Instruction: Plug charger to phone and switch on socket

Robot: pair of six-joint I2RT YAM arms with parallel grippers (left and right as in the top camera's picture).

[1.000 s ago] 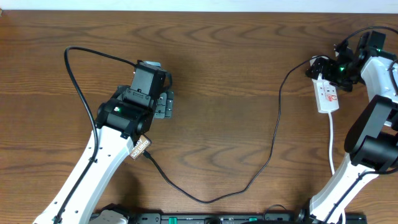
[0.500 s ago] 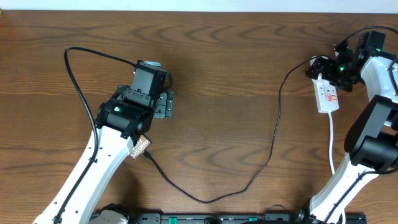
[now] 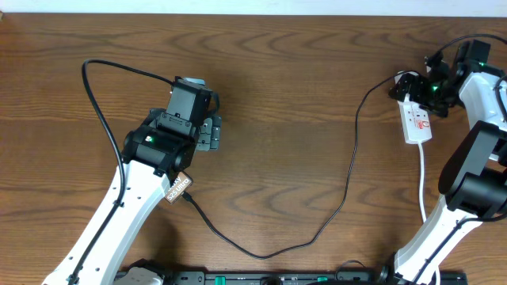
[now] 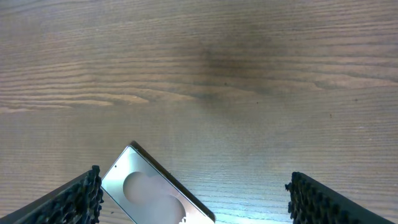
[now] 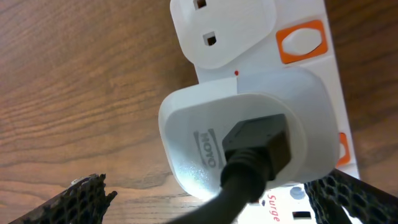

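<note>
The phone [image 4: 155, 194] lies under my left arm. One glossy corner shows between the fingers in the left wrist view, and its white strip [image 3: 179, 188] peeks out in the overhead view. My left gripper [image 3: 211, 132] is open above it, its fingers [image 4: 193, 208] apart on either side. The thin black charger cable [image 3: 348, 182] runs from beside that strip across the table to the white socket [image 3: 417, 120]. Whether its tip sits in the phone is hidden. My right gripper [image 3: 405, 85] is open over the socket's far end, straddling a white adapter [image 5: 249, 134] plugged into the socket [image 5: 311, 68]. An orange switch [image 5: 301, 40] shows beside it.
A thicker black arm cable [image 3: 91, 87] loops out left of my left arm. The socket's white cord [image 3: 422, 186] runs toward the front edge beside my right arm base [image 3: 475, 190]. A black rail [image 3: 277, 277] lies along the front edge.
</note>
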